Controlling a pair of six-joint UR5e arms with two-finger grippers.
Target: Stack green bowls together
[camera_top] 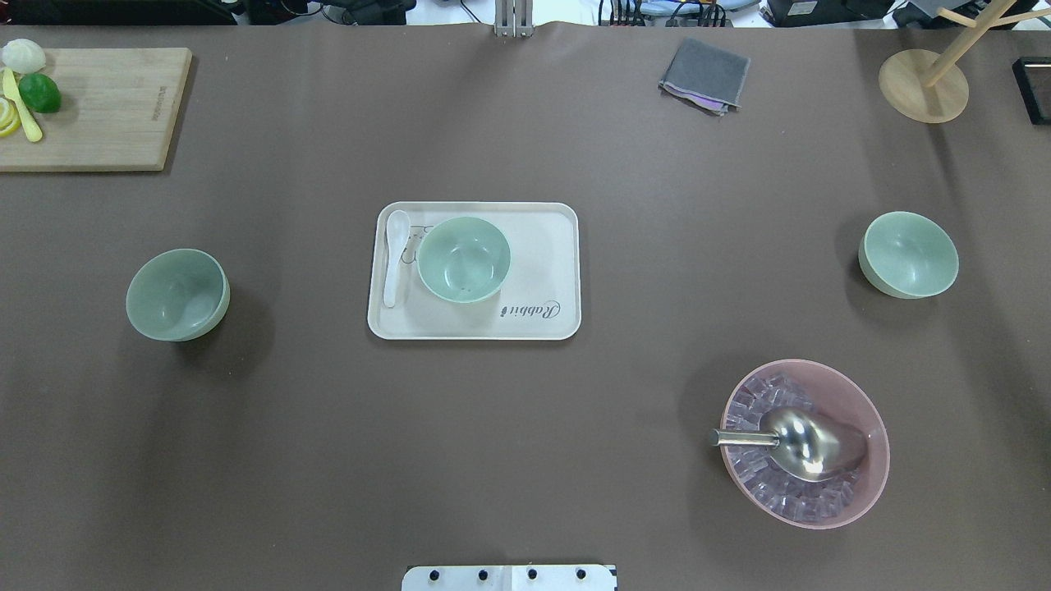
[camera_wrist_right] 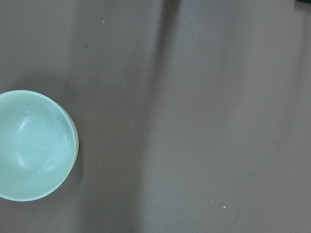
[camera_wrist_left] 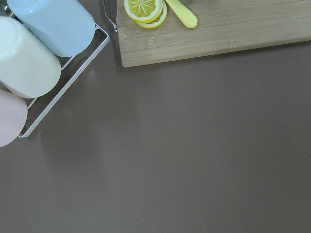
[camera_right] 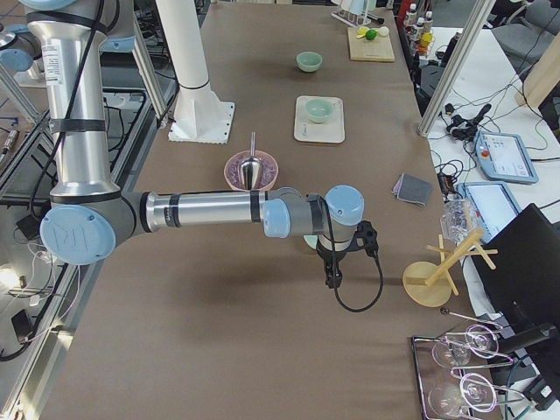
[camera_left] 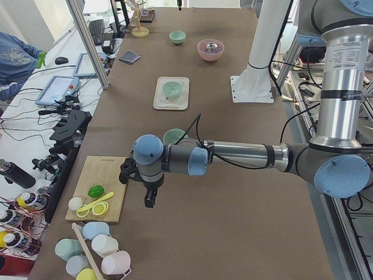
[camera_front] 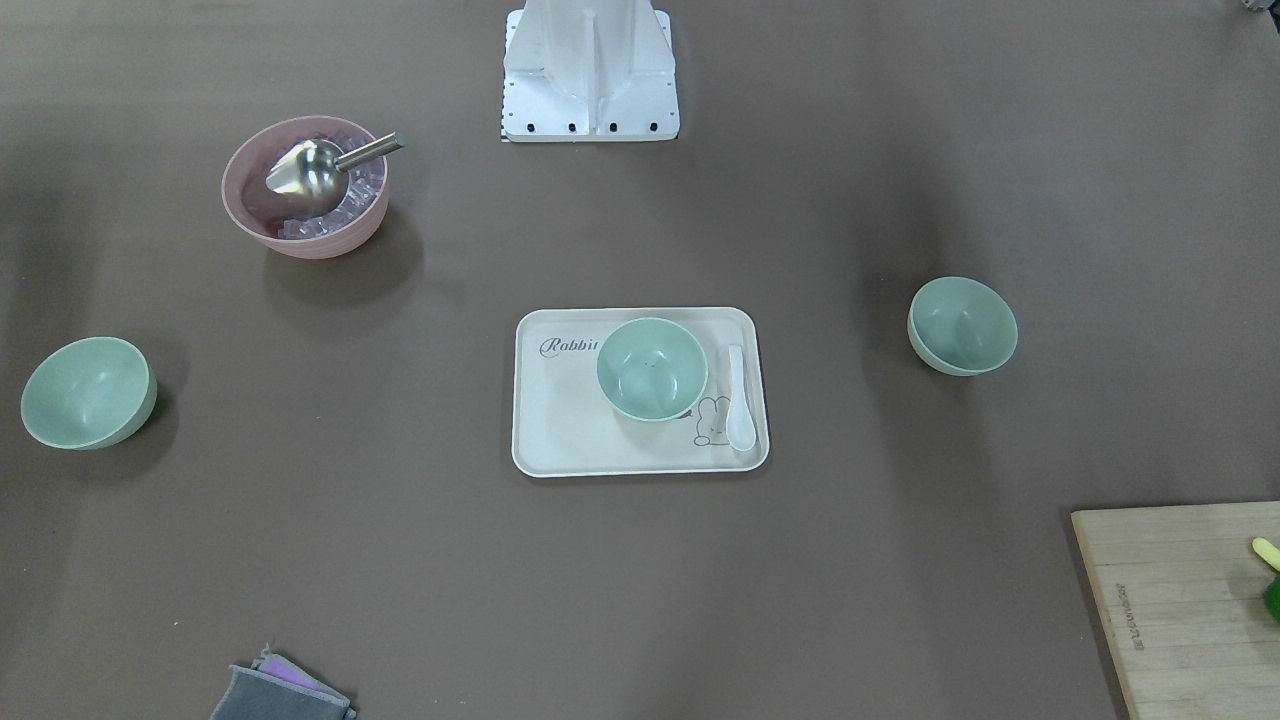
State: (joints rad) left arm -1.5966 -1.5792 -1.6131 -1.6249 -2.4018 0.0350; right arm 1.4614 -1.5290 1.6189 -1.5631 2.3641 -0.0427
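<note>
Three pale mint-green bowls stand apart and upright. One bowl (camera_top: pixel 464 258) sits on a white tray (camera_top: pixel 542 316) at the table's middle. A second bowl (camera_top: pixel 176 294) is on the robot's left side, a third (camera_top: pixel 907 254) on its right. My left gripper (camera_left: pixel 149 201) shows only in the exterior left view, hanging above the table near the cutting board, short of the left bowl (camera_left: pixel 172 136). My right gripper (camera_right: pixel 332 278) shows in the exterior right view, and its fingertips at the top edge of the exterior left view; its wrist camera sees the right bowl (camera_wrist_right: pixel 34 145) at its left edge. I cannot tell whether either gripper is open or shut.
A pink bowl (camera_top: pixel 805 443) with ice cubes and a metal scoop stands at the near right. A white spoon (camera_top: pixel 394 254) lies on the tray. A cutting board (camera_top: pixel 90 107) with lemon and lime, a grey cloth (camera_top: pixel 704 75), a wooden stand (camera_top: pixel 924 86) and a cup rack (camera_wrist_left: pixel 29 63) line the edges.
</note>
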